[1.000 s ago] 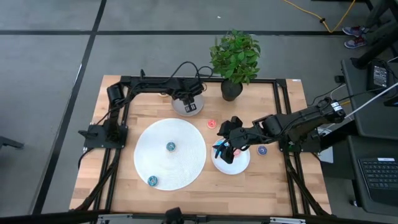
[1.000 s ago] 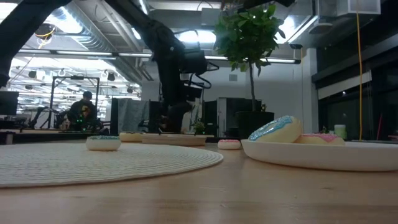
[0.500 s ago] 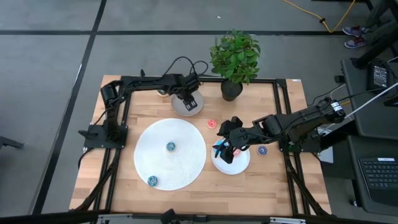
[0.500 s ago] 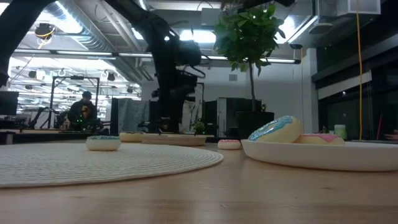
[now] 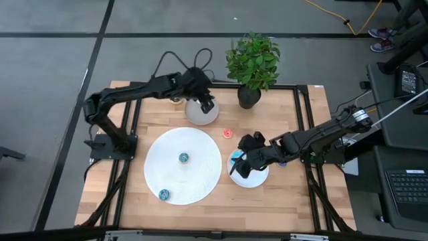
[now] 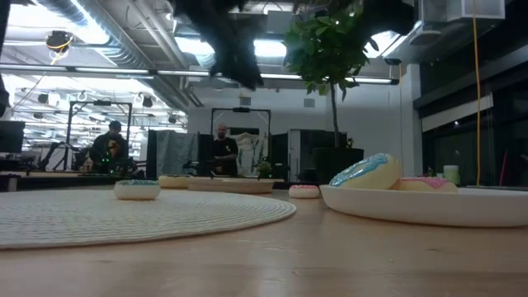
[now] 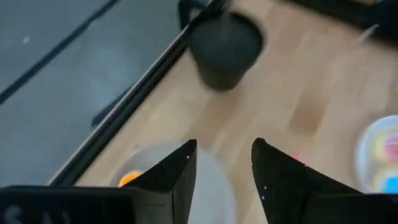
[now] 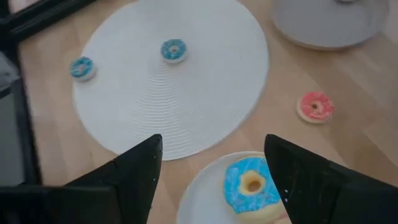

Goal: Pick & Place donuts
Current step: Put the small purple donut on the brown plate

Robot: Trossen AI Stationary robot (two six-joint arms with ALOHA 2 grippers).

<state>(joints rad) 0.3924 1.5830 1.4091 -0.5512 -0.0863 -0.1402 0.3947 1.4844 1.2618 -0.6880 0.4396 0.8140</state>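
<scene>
A blue-iced donut lies on the white plate, with the right end effector spread wide above it. The left end effector, fingers parted and empty, hovers over the grey plate near the desk's far edge.

The left wrist view is blurred; an orange donut peeks half-hidden beside a finger, and a white plate is cut off at the right edge.

left arm swung up and out, its gripper above grey plate, right gripper lowered a little
</scene>
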